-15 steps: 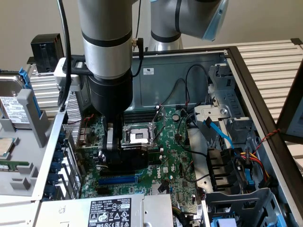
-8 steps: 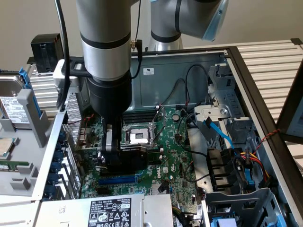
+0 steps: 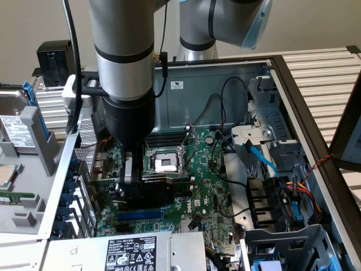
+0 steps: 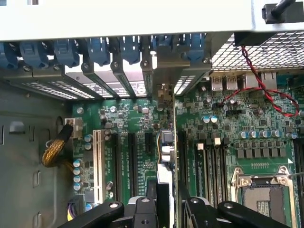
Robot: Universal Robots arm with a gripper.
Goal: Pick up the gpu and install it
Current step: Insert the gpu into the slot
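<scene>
— How many of each, going left to right?
— One grey metal hard drive (image 3: 14, 129) at the exterior view's left edge. One silver robot arm (image 3: 124, 45), upper left of centre. One black gripper (image 3: 134, 191). One gpu (image 3: 155, 189), a small green card with a black rectangular shroud. One large green motherboard (image 3: 208, 186). One square metal processor socket (image 3: 166, 162), at centre.
— And the jaws?
— Partway closed, clamping the gpu on both faces. It stands upright over the motherboard, lower left of centre.

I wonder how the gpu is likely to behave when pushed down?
Probably stiff: the gpu stands on edge in the gripper without sagging. Likely light, being small beside the motherboard. Thin and upright, it might tilt if pushed off-line.
</scene>
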